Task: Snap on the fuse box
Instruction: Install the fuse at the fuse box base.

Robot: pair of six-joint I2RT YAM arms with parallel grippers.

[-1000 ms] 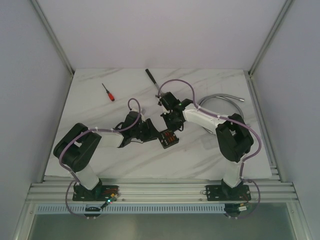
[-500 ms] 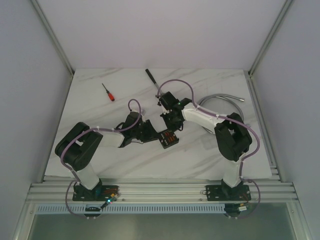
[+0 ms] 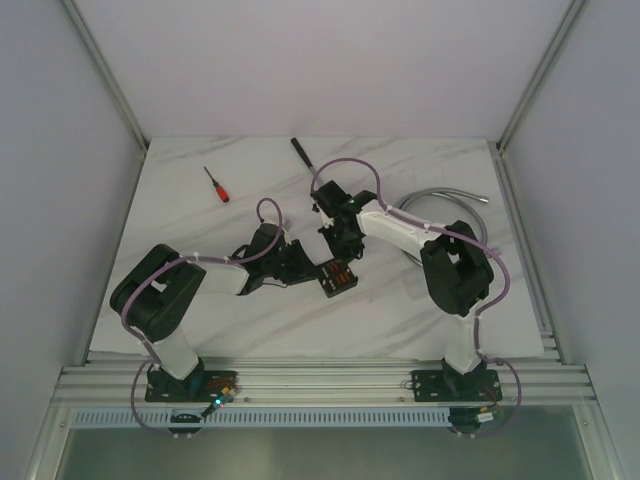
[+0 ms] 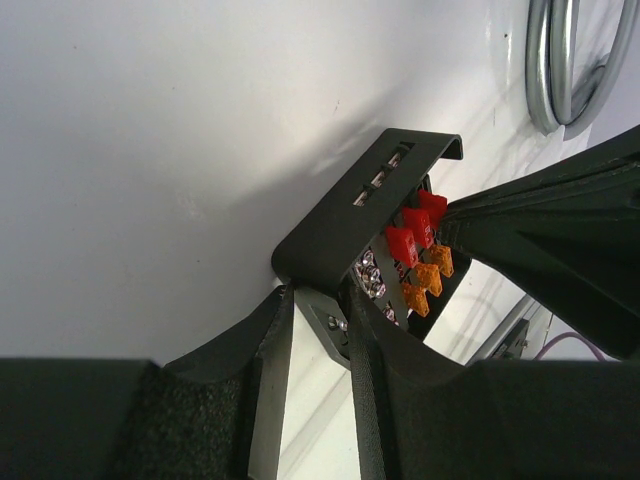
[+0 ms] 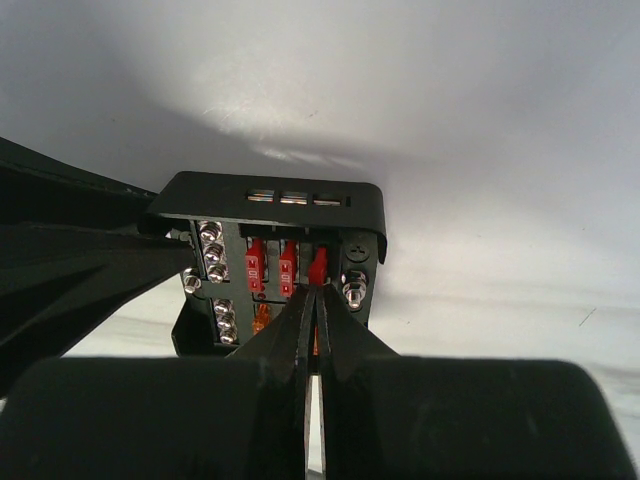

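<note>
The fuse box (image 3: 337, 276) is a small black box lying mid-table with red and orange fuses showing. In the left wrist view, the fuse box (image 4: 370, 215) has a raised black cover above its fuses. My left gripper (image 3: 308, 268) reaches it from the left, and its jaws (image 4: 315, 300) are closed on the box's corner tab. My right gripper (image 3: 340, 254) comes down from the far side. In the right wrist view, it (image 5: 316, 290) is pinched shut on a red fuse (image 5: 318, 266) in the top row of the fuse box (image 5: 265, 195).
A red-handled screwdriver (image 3: 217, 185) lies at the far left. A black-handled tool (image 3: 303, 152) lies at the far middle. A grey coiled conduit (image 3: 445, 200) lies behind the right arm, also visible in the left wrist view (image 4: 560, 60). Metal frame rails border the table.
The right arm's elbow has swung left and its gripper has settled closer over the fuse box. The left gripper stayed put, still on the box.
</note>
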